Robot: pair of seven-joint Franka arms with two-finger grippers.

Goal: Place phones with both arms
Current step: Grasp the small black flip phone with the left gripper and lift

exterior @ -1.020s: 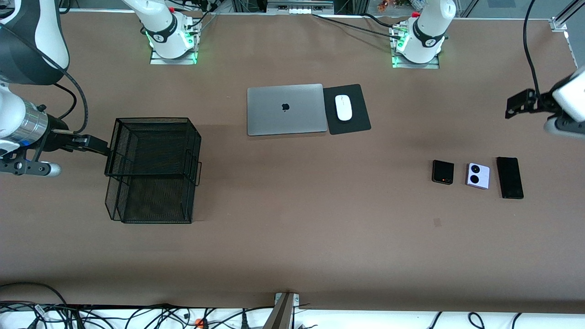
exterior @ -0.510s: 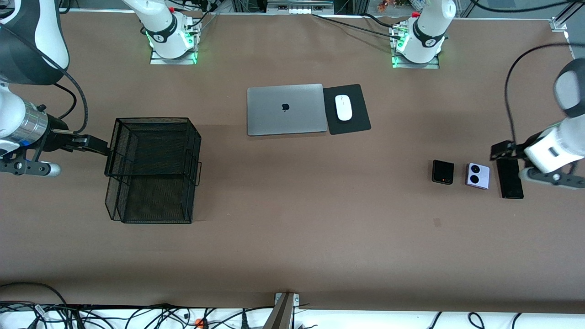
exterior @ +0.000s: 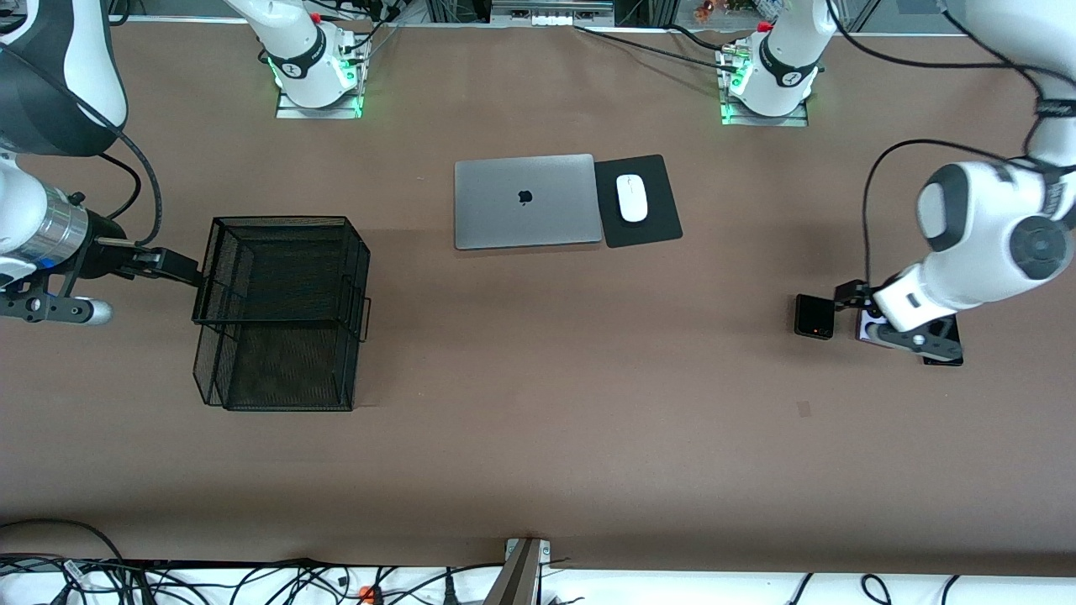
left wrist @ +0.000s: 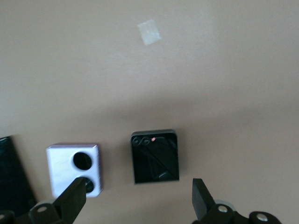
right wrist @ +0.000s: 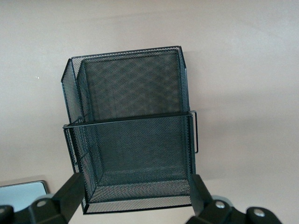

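1. Front view: the left gripper (exterior: 849,296) hangs over the phone row toward the left arm's end of the table, its fingers spread wide and holding nothing. The small black phone (exterior: 814,317) lies flat at about 9 o'clock of the lilac phone (exterior: 864,326), which the wrist largely covers; the long black phone (exterior: 948,355) shows only a corner at the lilac phone's 3 o'clock. The right gripper (exterior: 172,265) waits at the rim of the black mesh basket (exterior: 282,315). The closed grey laptop (exterior: 527,201) lies just beside the mouse pad (exterior: 639,202) bearing the white mouse (exterior: 632,197)
2. Left wrist view: fingertips (left wrist: 74,196) set wide apart frame the small black phone (left wrist: 155,156) and the lilac phone (left wrist: 74,168), which lie apart on the table; the long black phone's (left wrist: 11,177) edge lies near the lilac one
3. Right wrist view: the right gripper's (right wrist: 135,196) open fingers (right wrist: 70,191) straddle the mesh basket (right wrist: 133,133), gripping nothing; whether they touch it cannot be told
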